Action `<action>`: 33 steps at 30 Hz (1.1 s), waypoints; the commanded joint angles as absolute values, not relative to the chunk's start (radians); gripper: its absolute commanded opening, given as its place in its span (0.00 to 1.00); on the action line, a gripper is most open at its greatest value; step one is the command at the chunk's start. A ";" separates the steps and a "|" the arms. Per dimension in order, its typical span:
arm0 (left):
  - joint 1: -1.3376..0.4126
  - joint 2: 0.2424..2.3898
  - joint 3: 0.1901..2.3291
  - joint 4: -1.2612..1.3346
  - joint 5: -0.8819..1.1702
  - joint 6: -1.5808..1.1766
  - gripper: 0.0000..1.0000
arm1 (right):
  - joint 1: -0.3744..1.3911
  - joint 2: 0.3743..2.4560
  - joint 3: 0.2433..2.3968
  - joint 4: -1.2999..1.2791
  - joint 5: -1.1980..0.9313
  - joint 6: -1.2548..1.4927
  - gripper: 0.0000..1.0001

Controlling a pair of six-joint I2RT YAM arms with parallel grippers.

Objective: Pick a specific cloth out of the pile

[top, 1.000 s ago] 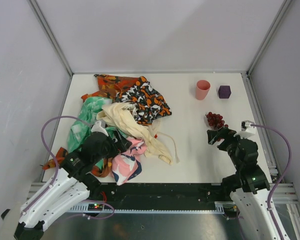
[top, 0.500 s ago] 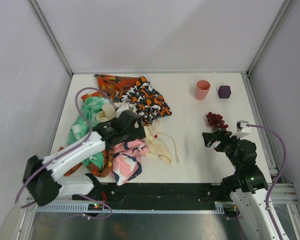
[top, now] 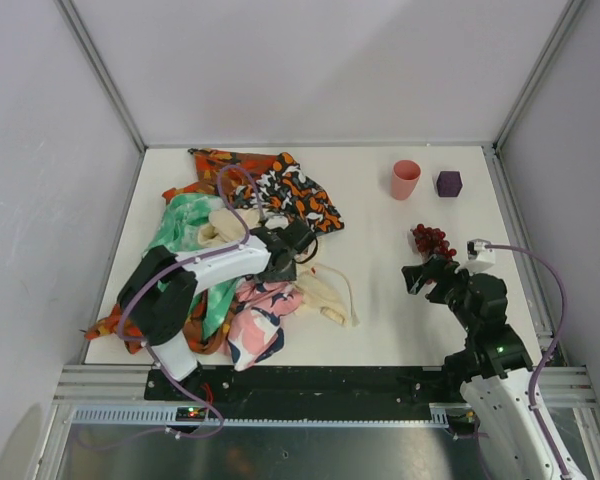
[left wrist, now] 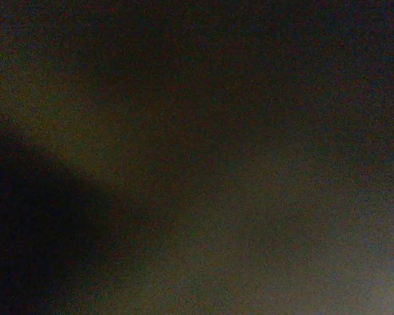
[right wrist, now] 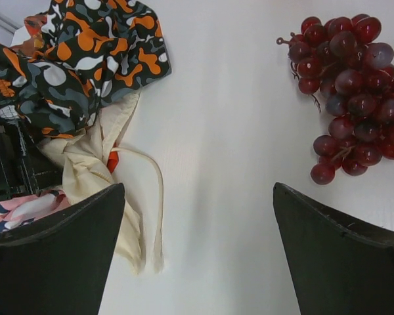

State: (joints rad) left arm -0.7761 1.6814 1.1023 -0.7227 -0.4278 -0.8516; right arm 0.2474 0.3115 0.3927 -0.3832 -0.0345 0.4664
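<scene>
White table (top: 380, 320): left claw (top: 298, 240) buried in pile (top: 280, 195), grip unreadable; right claw (right wrist: 196, 197) gapes empty; cloth (right wrist: 111, 161) axis hidden.

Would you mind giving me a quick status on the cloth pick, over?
Left gripper down in the pile, state unseen. Right gripper open near grapes. Red-orange cloth mostly buried under cream cloth.

The pile (top: 280, 195) is spread over the left of the table (top: 380, 310); the cup (top: 405, 179) and block (top: 448, 183) are set far right, with the grapes (top: 429, 240) placed nearer
</scene>
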 commanded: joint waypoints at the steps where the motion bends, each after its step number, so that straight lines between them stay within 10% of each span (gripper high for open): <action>1: -0.776 1.735 1.131 -0.763 -0.482 -0.822 0.36 | 0.251 0.327 0.389 -0.344 -0.020 0.448 0.99; 5: -0.776 1.702 1.164 -0.795 -0.526 -0.790 0.03 | 0.251 0.333 0.387 -0.341 -0.027 0.446 0.99; 21: -0.617 1.308 1.449 -0.811 -0.742 -0.546 0.01 | 0.280 0.458 0.364 -0.150 -0.275 0.401 0.99; 33: -0.251 1.266 1.605 -0.810 -0.848 -0.514 0.01 | 0.639 1.007 0.495 0.194 -0.135 0.391 0.99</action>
